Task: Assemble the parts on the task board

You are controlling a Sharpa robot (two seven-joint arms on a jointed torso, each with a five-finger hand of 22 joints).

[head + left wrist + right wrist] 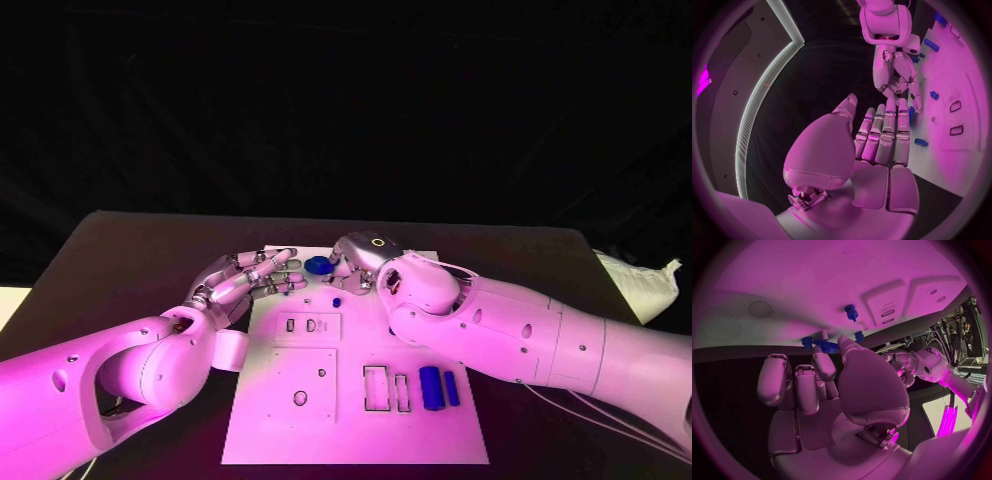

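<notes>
Head view shows the black table (144,250) carrying the white task board (361,430), which lies lengthwise between the two arms. Both hands work at the board's far end, presumably because the seats still to be filled are there. The left hand (248,278) hovers at the board's far left edge with fingers extended, apart, and holding nothing; judged as standing by to steady or receive. The right hand (361,262) reaches in from the opposite side, fingertips pinching a round blue toothed part (319,265), seen in the right wrist view as a gear-like piece (820,344) held low against the board, likely for seating. Two blue cylindrical parts (438,386) lie beside empty rectangular slots near the board's near end, unassembled. A small blue peg (851,312) stands upright mid-board.
</notes>
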